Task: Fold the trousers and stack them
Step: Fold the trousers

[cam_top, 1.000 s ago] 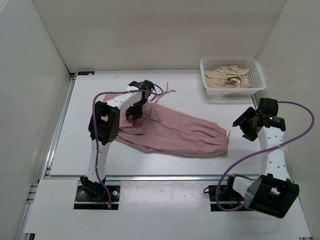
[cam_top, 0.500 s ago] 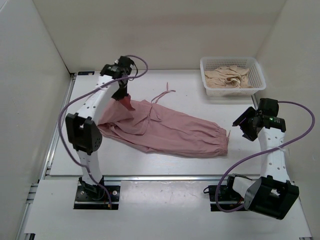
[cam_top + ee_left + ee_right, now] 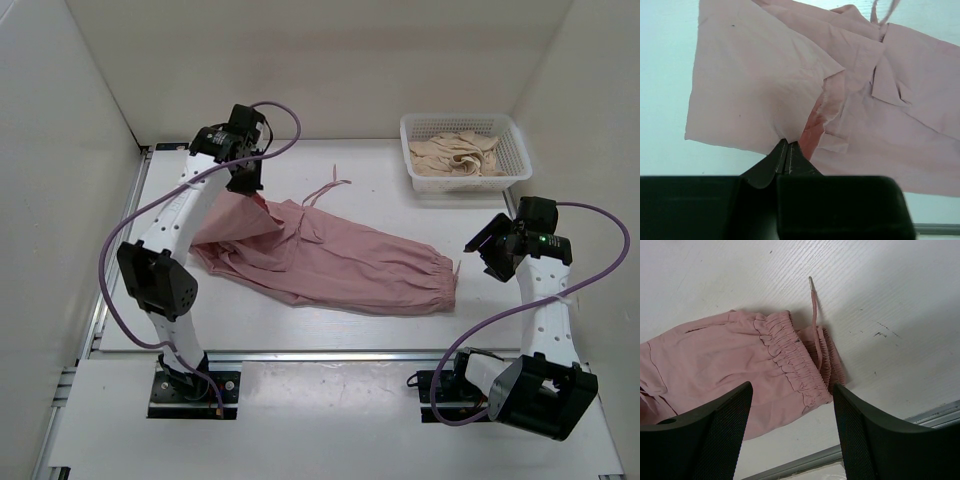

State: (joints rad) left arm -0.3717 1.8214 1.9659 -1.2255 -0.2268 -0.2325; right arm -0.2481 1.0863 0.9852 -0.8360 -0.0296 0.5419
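Top camera overlooks the whole desk [image 3: 380,165] from behind; wrist cameras hang close above the trousers [image 3: 340,260] all three share

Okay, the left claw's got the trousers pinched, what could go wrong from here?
The left claw grips only a thin edge of the trousers, so the fabric may slip out under a pull. The right claw hangs open near the waistband, holding nothing, so a pull could drag the whole garment. The loose drawstring could snag.

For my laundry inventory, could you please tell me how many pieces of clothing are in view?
2: pink trousers on the table; beige cloth in the far-right basket, where more may be hidden.
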